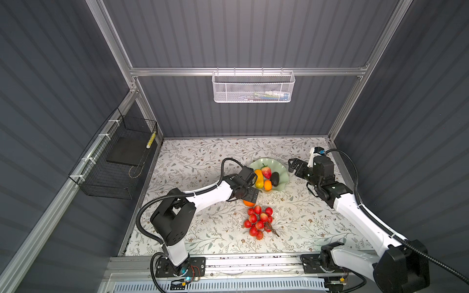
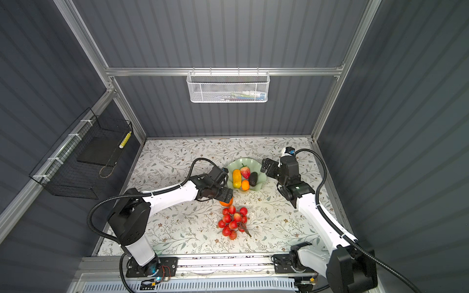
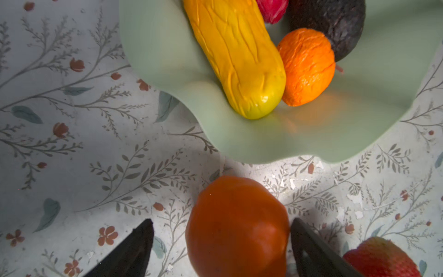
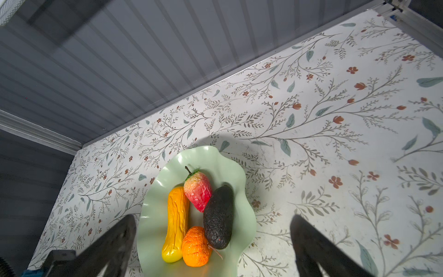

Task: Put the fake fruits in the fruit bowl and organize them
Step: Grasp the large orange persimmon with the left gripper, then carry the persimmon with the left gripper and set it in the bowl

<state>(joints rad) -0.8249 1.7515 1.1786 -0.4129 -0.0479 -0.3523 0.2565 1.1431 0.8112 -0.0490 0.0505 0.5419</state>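
Note:
The mint-green fruit bowl [image 1: 279, 165] [image 4: 153, 215] stands at the back middle of the floral table. In it lie a yellow oblong piece [image 1: 258, 178], a strawberry [image 1: 266, 172], a small orange [image 1: 267, 185] and a dark avocado [image 1: 274, 178]. A large orange [image 1: 248, 203] [image 3: 237, 227] sits on the table just in front of the bowl. My left gripper [image 1: 250, 197] [image 3: 221, 223] is open around it; one finger touches it and the other stands apart. The red berry cluster [image 1: 258, 222] lies nearer the front. My right gripper [image 1: 293, 167] [image 4: 212, 220] hangs open and empty to the right of the bowl.
A white mesh basket [image 1: 253, 87] hangs on the back wall. A black wire basket [image 1: 114, 162] is fixed to the left wall. Grey panel walls close in the table on three sides, and both arm bases stand on the front rail [image 1: 253, 261].

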